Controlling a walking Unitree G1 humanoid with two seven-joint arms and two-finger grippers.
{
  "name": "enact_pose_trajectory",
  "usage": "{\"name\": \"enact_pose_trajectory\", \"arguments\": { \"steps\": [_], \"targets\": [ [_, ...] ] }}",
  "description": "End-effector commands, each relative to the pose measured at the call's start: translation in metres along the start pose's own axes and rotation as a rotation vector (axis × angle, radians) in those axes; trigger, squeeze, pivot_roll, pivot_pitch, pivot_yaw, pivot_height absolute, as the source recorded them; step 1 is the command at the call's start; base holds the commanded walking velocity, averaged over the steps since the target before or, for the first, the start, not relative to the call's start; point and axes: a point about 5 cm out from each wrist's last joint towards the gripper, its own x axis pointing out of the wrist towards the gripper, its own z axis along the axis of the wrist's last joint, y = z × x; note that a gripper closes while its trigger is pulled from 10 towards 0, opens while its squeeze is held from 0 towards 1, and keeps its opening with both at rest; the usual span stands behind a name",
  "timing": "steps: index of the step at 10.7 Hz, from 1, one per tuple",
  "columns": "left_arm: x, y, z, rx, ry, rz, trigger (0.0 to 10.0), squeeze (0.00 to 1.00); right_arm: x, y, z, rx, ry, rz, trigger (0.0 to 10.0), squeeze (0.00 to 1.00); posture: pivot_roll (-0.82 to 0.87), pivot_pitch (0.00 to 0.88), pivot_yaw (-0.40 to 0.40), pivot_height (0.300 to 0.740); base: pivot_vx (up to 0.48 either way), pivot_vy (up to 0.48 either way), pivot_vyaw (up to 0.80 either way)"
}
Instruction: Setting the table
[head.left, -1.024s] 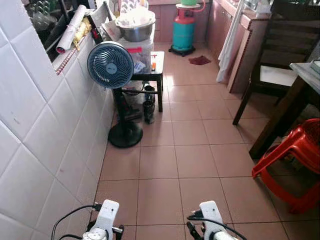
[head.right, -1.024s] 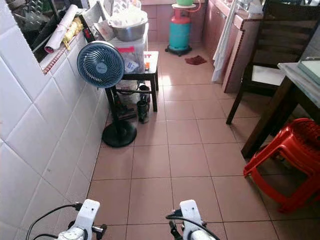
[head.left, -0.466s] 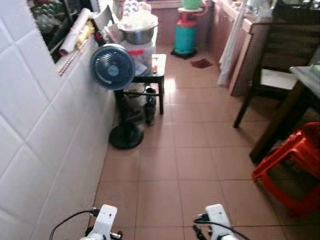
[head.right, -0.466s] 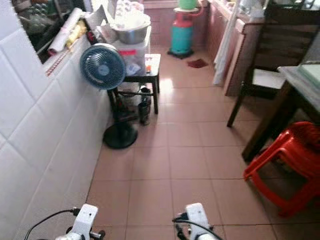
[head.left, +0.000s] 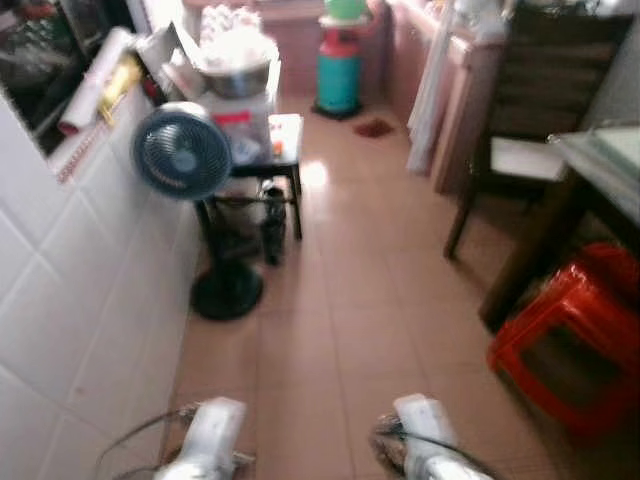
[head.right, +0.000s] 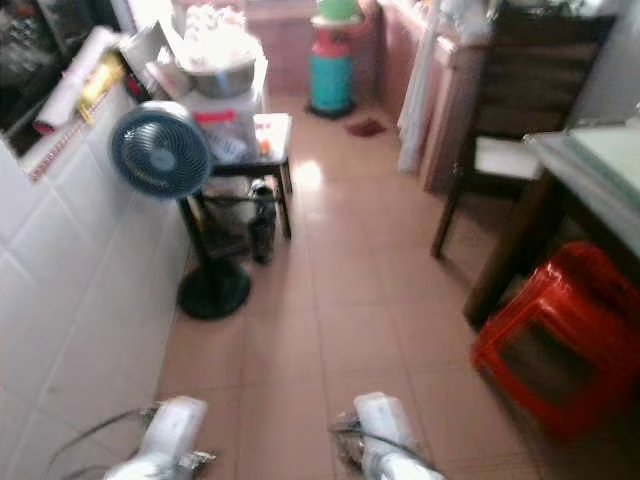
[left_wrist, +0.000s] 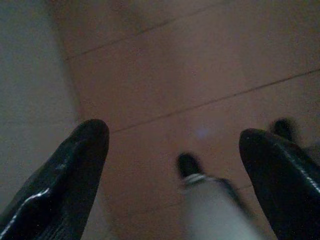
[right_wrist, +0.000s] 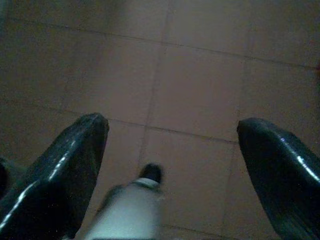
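Observation:
The dining table (head.left: 598, 162) with a pale top stands at the right edge, a dark wooden chair (head.left: 528, 112) behind it and a red plastic stool (head.left: 568, 338) tucked beside its leg. Both arms hang low, with their white wrists at the bottom of the head views, left (head.left: 210, 445) and right (head.left: 425, 450). In the left wrist view my left gripper (left_wrist: 175, 140) is open over the brown floor tiles, with nothing between its fingers. My right gripper (right_wrist: 172, 135) is likewise open over the tiles. The picture is blurred.
A standing fan (head.left: 182, 155) is by the white tiled wall (head.left: 70, 340) on the left. Behind it a small black table (head.left: 285, 135) carries a box and a metal bowl (head.left: 238, 72). A teal gas cylinder (head.left: 340, 62) and a counter (head.left: 455, 75) lie ahead.
The whole picture has shifted and blurred, so the camera has moved; the fan sits further left and the table and stool look larger. Both arms hang as before.

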Motion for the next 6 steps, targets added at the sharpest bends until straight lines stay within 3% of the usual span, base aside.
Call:
{"name": "enact_pose_trajectory", "arguments": {
  "steps": [1, 3, 4, 5, 6],
  "targets": [
    [-0.0028, 0.0135, -0.0099, 0.013, 0.035, 0.034, 10.0, 0.00, 0.0041, 0.0148, 0.0104, 0.000, -0.029, 0.031, 10.0, 0.00, 0.02, 0.000, 0.029, 0.740, 0.442, 0.000, 0.00],
    [-0.0024, 0.0088, -0.0113, 0.013, 0.038, 0.032, 10.0, 0.00, 0.0045, 0.0171, 0.0113, -0.017, -0.031, 0.040, 10.0, 0.00, 0.02, 0.000, 0.028, 0.740, 0.396, 0.000, 0.00],
    [-0.0022, 0.0065, -0.0123, 0.014, 0.040, 0.032, 10.0, 0.00, 0.0043, 0.0143, 0.0115, -0.020, -0.031, 0.039, 10.0, 0.00, 0.02, 0.000, 0.027, 0.740, 0.266, 0.000, 0.68],
    [-0.0022, 0.0069, -0.0120, 0.011, 0.040, 0.034, 10.0, 0.00, 0.0036, 0.0108, 0.0108, -0.017, -0.031, 0.035, 10.0, 0.00, 0.02, 0.000, 0.026, 0.740, 0.000, 0.000, 0.71],
    [-0.0023, 0.0091, -0.0115, 0.020, 0.044, 0.048, 10.0, 0.00, 0.0035, 0.0099, 0.0105, -0.013, -0.030, 0.033, 10.0, 0.00, 0.02, 0.000, 0.026, 0.740, 0.000, 0.000, 0.00]
  ]
}}
